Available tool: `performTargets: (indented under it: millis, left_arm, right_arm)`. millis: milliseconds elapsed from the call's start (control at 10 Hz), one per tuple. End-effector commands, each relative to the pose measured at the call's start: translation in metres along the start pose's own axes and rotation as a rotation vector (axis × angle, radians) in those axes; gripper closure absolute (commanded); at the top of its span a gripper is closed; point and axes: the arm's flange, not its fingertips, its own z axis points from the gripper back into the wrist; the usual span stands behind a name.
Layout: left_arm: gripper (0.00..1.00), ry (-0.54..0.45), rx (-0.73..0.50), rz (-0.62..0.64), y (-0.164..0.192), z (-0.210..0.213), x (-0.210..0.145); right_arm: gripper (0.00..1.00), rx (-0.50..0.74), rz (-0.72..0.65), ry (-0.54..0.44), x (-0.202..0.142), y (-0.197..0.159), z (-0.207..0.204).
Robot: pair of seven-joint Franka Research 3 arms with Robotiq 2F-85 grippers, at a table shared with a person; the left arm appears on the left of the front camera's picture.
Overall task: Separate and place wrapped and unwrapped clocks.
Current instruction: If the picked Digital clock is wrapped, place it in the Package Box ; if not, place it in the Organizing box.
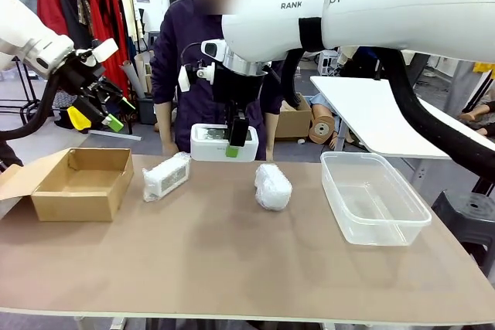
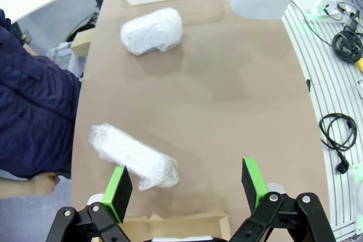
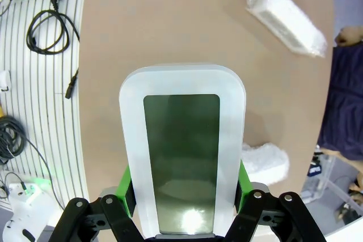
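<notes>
Right wrist view: right tool (image 3: 184,191) is clamped on the bare white clock (image 3: 181,140), green pads on its two long sides, screen face toward the camera. Grip looks square and the clock isn't tilted in the jaws. Front view puts the clock up in the air over the far part of the table (image 1: 232,268), above and behind the gap between the two bundles, touching nothing else.

Left tool (image 2: 187,188): jaws wide apart, nothing in them. It hangs high on the left, above the cardboard box (image 1: 81,200). Its camera looks down on the boxy wrapped bundle (image 2: 133,158), lying flat on the table just past one finger.

Further out, the rounded wrapped bundle (image 2: 152,30) sits near the middle of the table, well apart from the boxy one. Clear plastic bin (image 1: 380,231) is on the right, nothing in it that I can see. What I see of the box interior looks bare too.

Person (image 1: 176,59) stands at the far edge behind the lifted clock, hands off all three items.

My read: early. One of three items is picked, none placed. Left to do: clock into one container, both bundles into the other. I can't tell from here which container takes which.
</notes>
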Motion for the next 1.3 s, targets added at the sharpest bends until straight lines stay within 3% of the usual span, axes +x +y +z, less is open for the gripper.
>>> performTargets:
  millis: [0, 600, 1200]
  left_arm:
    - [0.0, 0.003, 0.006, -0.001, 0.0, 0.0, 0.001]
    - [0.0, 0.003, 0.006, -0.001, 0.0, 0.0, 0.001]
    - [0.0, 0.003, 0.006, -0.001, 0.0, 0.0, 0.001]
  right_arm:
    - [1.0, 0.0, 0.0, 0.001, 0.0, -0.001, 0.006]
    - [1.0, 0.0, 0.0, 0.0, 0.0, 0.0, 0.0]
    - [1.0, -0.049, -0.06, -0.069, -0.059, 0.012, 0.079]
